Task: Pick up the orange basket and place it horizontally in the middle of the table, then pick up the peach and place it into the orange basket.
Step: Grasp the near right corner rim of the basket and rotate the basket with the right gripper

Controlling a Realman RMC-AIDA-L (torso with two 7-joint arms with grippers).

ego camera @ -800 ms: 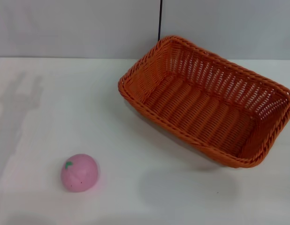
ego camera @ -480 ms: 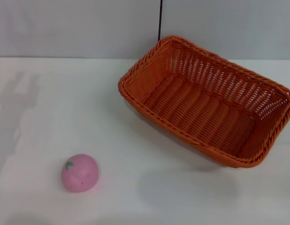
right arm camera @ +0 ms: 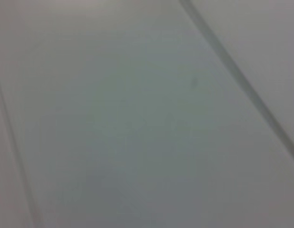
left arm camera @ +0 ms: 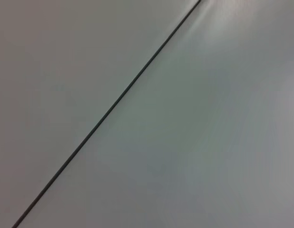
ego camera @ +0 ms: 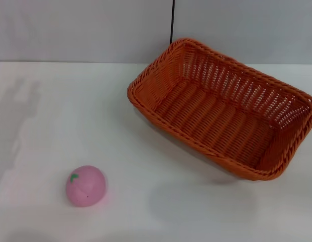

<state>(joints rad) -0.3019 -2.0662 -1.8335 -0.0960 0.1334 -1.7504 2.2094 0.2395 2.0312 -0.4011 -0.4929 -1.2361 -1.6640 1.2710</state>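
Note:
The orange basket [ego camera: 224, 108] stands on the white table [ego camera: 70, 116] at the right and far side in the head view, turned at a slant with nothing in it. The pink peach [ego camera: 85, 185] lies near the front left of the table, well apart from the basket. Neither gripper nor arm appears in the head view. Both wrist views hold only plain grey panels with a thin dark seam, and no fingers.
A grey wall [ego camera: 85, 30] with a dark vertical seam [ego camera: 172, 22] rises behind the table's far edge. A faint arm-like shadow [ego camera: 17, 116] lies on the table's left part.
The shadow on the left of the table has shifted slightly to the left. Basket and peach have not moved.

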